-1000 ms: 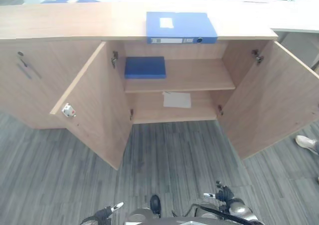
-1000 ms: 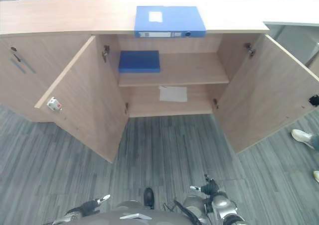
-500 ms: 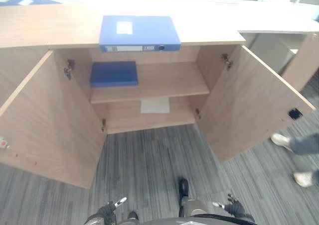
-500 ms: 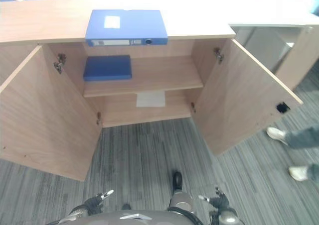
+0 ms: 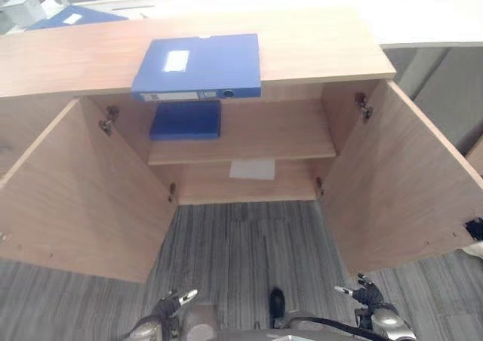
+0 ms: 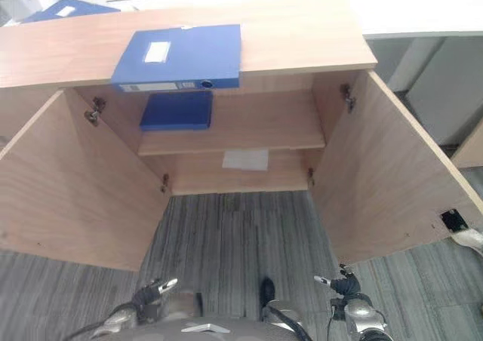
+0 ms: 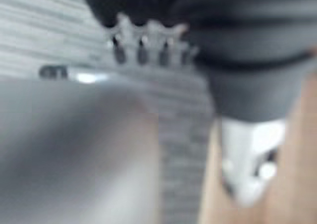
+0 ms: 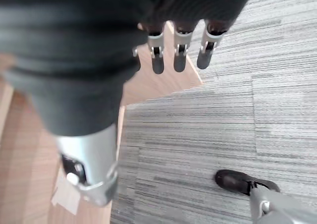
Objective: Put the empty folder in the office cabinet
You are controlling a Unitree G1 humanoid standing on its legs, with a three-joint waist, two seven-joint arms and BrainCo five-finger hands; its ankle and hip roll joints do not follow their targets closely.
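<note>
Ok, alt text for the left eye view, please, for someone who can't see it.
An open wooden office cabinet with both doors swung wide; a blue folder lies flat on its top, overhanging the front edge. A second blue folder lies on the upper shelf, a white sheet below. Both hands, left and right, hang low, holding nothing.

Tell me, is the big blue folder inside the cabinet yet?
No, the big blue folder lies on top of the cabinet, above its open doors.

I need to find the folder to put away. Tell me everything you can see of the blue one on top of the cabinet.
The blue folder is a box-type file, plastic by its look, lying flat and closed on the wooden cabinet top, above the open left part. A white label sits on its upper face; its spine faces the robot, with a label strip and a round finger hole. Its front edge reaches the top's edge. Neither hand touches it.
</note>
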